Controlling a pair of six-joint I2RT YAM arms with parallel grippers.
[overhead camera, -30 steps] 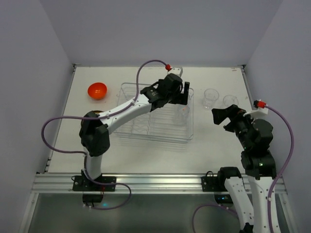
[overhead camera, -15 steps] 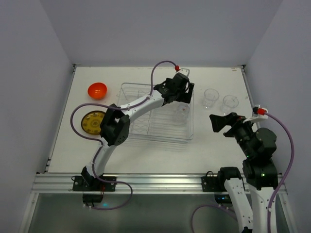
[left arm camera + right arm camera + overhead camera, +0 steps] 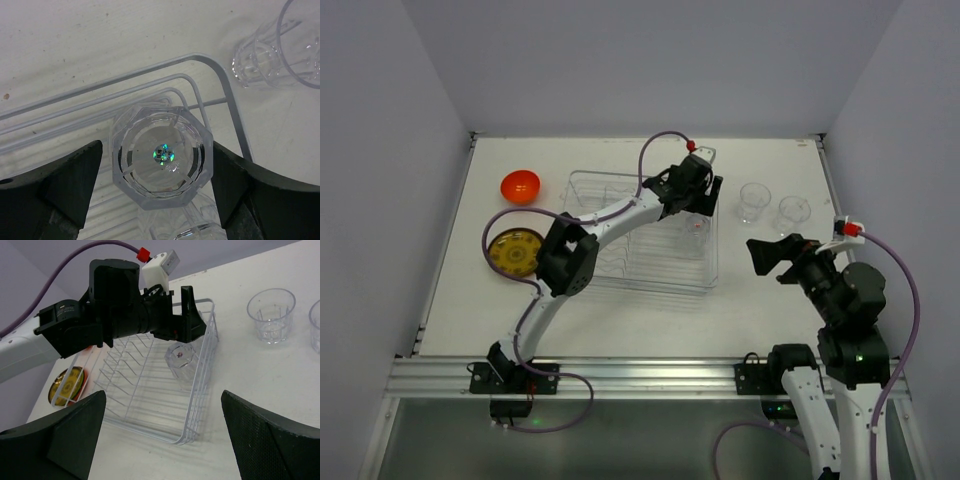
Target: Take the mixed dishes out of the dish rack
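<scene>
**Left wrist: pincer now astride an upturned cup in the rack corner**

Within the last second the left arm has reached further over the dish rack (image 3: 630, 283), and its elbow has swung aside to uncover a yellow-brown plate (image 3: 515, 251) lying on the worktop (image 3: 620, 320). The left pincer (image 3: 156, 160) is spread wide, one finger on each side of a clear cup (image 3: 181, 360). That cup stands base-up in the rack's far right corner. I judge it lined up for a grasp but not closed. I cannot tell whether the right-hand pad already touches the glass.

Already out on the worktop:
- an orange bowl (image 3: 520, 186), left of the rack
- two clear cups (image 3: 754, 201) (image 3: 794, 210), upright to the right of it

The right pincer (image 3: 163, 405) hangs open and empty, well apart from the rack.

In the way: the rack's wire rim curves just beside the outer finger. A second clear cup (image 3: 185, 231) shows at the lower edge of the wrist view, just beside the target. A straight lift looks safest to me.
</scene>
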